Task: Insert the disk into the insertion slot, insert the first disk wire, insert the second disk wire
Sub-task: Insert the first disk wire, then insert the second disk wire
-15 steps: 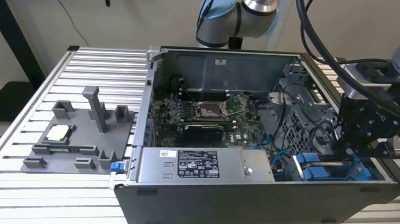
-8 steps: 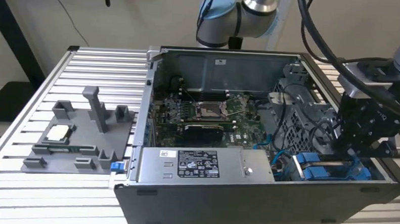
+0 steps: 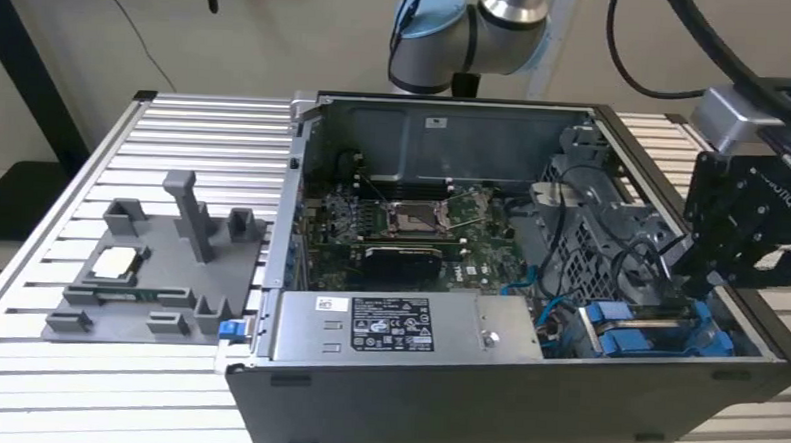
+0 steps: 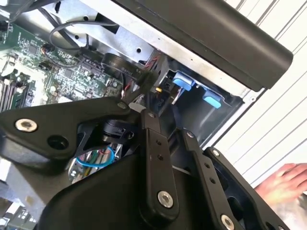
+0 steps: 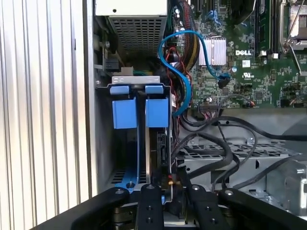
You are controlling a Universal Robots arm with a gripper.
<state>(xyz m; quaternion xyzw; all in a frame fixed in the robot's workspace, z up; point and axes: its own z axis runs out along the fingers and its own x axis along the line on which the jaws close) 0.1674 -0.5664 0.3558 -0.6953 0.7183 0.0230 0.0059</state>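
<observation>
- A robotics lab or test workshop, not a home or an office;
- a slotted aluminium tabletop point(image 3: 55, 387) built of profile rails carries everything;
- an industrial robot arm point(image 3: 478, 30) rises behind it, with thick black cables point(image 3: 643, 62) looping overhead;
- an open computer case point(image 3: 495, 406) lies on its side, its motherboard point(image 3: 410, 217) bare;
- a grey parts fixture point(image 3: 166, 272) sits beside the case;
- a plain pale wall point(image 3: 283, 36) stands behind; a person's hand point(image 4: 283, 184) rests near the rails in the second wrist view.
</observation>
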